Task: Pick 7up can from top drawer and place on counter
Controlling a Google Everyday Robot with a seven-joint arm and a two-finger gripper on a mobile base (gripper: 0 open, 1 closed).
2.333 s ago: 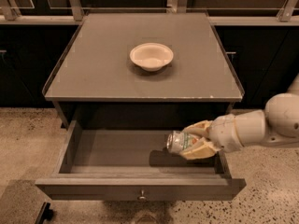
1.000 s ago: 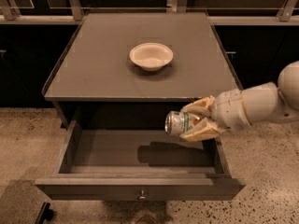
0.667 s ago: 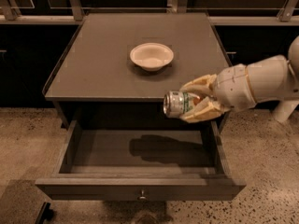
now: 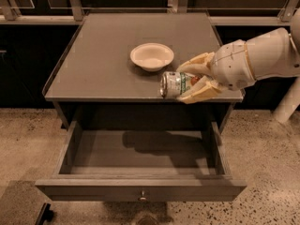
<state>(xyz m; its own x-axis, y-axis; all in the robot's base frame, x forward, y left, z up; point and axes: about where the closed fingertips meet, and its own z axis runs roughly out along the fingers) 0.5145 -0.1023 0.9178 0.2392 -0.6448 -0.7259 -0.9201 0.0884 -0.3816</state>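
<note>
The 7up can (image 4: 177,84) lies on its side between my fingers, green and white with a red spot, silver end facing left. My gripper (image 4: 190,82) is shut on it and holds it in the air over the front right part of the counter (image 4: 98,64), above the open top drawer (image 4: 140,156). The drawer is pulled fully out and its inside shows only the shadow of my arm. A small metal knob (image 4: 142,197) sits on its front panel.
A white bowl (image 4: 152,56) stands on the counter's middle, just left and behind the can. Dark cabinets and a rail run behind the counter. Speckled floor lies on both sides of the drawer.
My gripper has lifted the can up out of the drawer and carried it back to the level of the counter's front edge. The drawer and bowl have not moved.
</note>
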